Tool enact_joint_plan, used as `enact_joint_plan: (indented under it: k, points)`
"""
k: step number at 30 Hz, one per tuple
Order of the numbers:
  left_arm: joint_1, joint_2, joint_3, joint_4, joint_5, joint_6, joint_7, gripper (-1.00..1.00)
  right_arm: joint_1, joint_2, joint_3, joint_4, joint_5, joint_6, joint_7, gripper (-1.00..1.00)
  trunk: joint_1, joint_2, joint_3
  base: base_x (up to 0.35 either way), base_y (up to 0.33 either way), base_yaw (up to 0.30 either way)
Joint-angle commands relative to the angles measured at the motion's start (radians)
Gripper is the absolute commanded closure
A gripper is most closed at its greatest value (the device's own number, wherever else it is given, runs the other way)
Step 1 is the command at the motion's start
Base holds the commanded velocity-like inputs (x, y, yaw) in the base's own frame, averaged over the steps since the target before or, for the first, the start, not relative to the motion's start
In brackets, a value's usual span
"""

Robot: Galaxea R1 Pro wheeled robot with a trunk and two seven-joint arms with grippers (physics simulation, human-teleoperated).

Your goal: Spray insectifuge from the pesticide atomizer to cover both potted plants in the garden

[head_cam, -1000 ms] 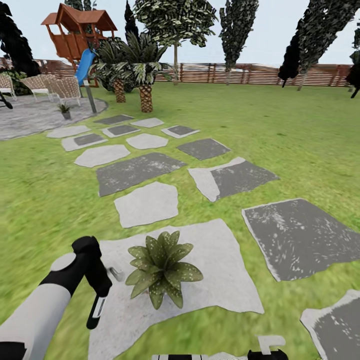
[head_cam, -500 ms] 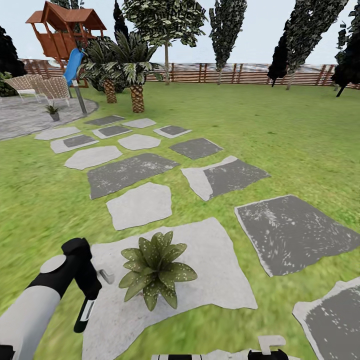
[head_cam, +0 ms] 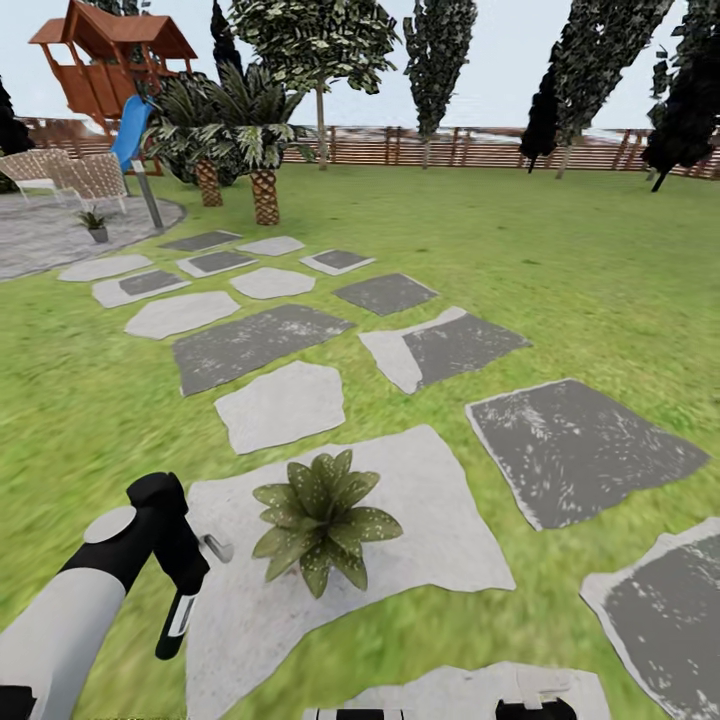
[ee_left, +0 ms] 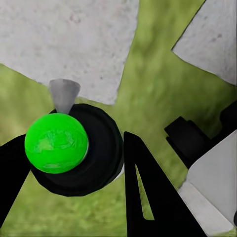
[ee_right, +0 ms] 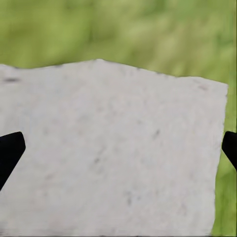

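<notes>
The pesticide atomizer [head_cam: 178, 620] hangs in my left gripper [head_cam: 186, 572], which is shut on it at the lower left of the head view. Its dark body with a white label points down and its grey nozzle points at the plant. In the left wrist view the atomizer [ee_left: 57, 143] shows a bright green round top between the black fingers [ee_left: 143, 192]. One potted plant [head_cam: 322, 520], a speckled green rosette, sits on a white stepping stone [head_cam: 440, 520] just right of the nozzle. The other potted plant [head_cam: 95, 222] stands far off on the gravel patio [head_cam: 40, 235]. My right gripper [ee_right: 118, 148] is open above a white stone.
Grey and white stepping stones [head_cam: 260, 340] lead over the lawn to the patio. Two palms [head_cam: 262, 180], a grey post lamp [head_cam: 148, 200], wicker chairs [head_cam: 85, 175] and a playhouse with a blue slide [head_cam: 110, 60] stand at the back left. A slatted fence [head_cam: 470, 148] closes the far side.
The whole picture has slid left and slightly up, so the camera has turned right. The left gripper still holds the atomizer beside the near plant.
</notes>
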Motion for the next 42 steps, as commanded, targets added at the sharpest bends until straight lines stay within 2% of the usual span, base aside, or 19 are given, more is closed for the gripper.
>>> enact_joint_plan:
  k: [1, 11, 14, 18, 20, 22, 24, 26, 30, 32, 33, 36, 42]
  points:
    - [0.000, 0.001, -0.002, -0.001, -0.006, 0.010, -0.008, 1.00, -0.001, 0.000, 0.002, 0.001, 0.009, 0.000, -0.006, -1.00, -0.001, 0.000, -0.001, -0.212, 0.209, -0.257]
    - [0.012, -0.002, 0.001, 0.015, 0.004, 0.011, -0.008, 1.00, -0.001, 0.000, 0.003, 0.001, 0.009, 0.000, -0.006, -1.00, -0.001, 0.000, -0.001, -0.041, 0.035, -0.223]
    - [0.035, -0.012, 0.004, 0.029, 0.029, 0.013, -0.008, 1.00, -0.001, 0.001, 0.003, 0.001, 0.009, 0.000, -0.006, -1.00, -0.001, 0.000, -0.001, 0.000, 0.000, -0.019]
    - [0.054, -0.013, 0.008, 0.041, 0.079, 0.012, 0.008, 1.00, -0.001, 0.001, 0.005, 0.002, 0.007, -0.001, -0.006, -1.00, -0.001, 0.000, -0.001, 0.000, 0.000, -0.002]
    - [0.065, -0.009, 0.014, 0.045, 0.089, 0.012, 0.037, 1.00, -0.001, 0.001, 0.004, 0.001, 0.007, -0.001, -0.006, -1.00, -0.001, 0.000, -0.001, 0.000, 0.000, -0.047]
    - [0.070, -0.006, 0.081, 0.047, 0.093, 0.007, 0.111, 1.00, -0.001, 0.001, 0.004, 0.001, 0.006, -0.001, -0.006, -1.00, -0.001, 0.000, -0.001, 0.000, 0.000, -0.224]
    - [0.071, -0.008, 0.139, 0.046, 0.093, 0.003, 0.149, 1.00, -0.001, 0.002, 0.004, 0.002, 0.006, -0.001, -0.006, -1.00, -0.001, 0.000, -0.001, 0.000, 0.000, -0.217]
    - [0.072, -0.008, 0.170, 0.046, 0.093, -0.005, 0.173, 1.00, -0.001, 0.002, 0.005, 0.002, 0.008, -0.001, -0.006, -1.00, -0.001, 0.000, -0.001, 0.000, 0.000, -0.080]
    - [0.091, -0.010, 0.183, 0.049, 0.105, -0.035, 0.248, 1.00, -0.001, 0.001, 0.006, 0.004, 0.009, -0.001, -0.004, -1.00, -0.001, 0.000, -0.001, 0.000, 0.000, -0.011]
    - [0.103, -0.008, 0.185, 0.049, 0.129, -0.039, 0.293, 1.00, -0.001, 0.001, 0.006, 0.004, 0.009, -0.001, -0.003, -1.00, -0.001, 0.000, -0.001, 0.000, 0.000, -0.002]
    - [0.116, -0.007, 0.188, 0.049, 0.153, -0.042, 0.309, 1.00, -0.001, 0.001, 0.007, 0.004, 0.009, -0.001, -0.003, -1.00, -0.001, 0.000, -0.001, 0.000, 0.000, 0.000]
    - [0.138, -0.005, 0.206, 0.048, 0.206, -0.049, 0.326, 1.00, -0.001, 0.001, 0.007, 0.004, 0.009, -0.001, -0.003, -1.00, -0.001, 0.000, -0.001, -0.087, 0.088, 0.000]
    - [0.142, -0.017, 0.209, 0.049, 0.220, -0.049, 0.394, 1.00, -0.001, 0.002, 0.007, 0.003, 0.009, -0.001, -0.005, -1.00, -0.001, 0.000, -0.001, -0.210, 0.247, 0.000]
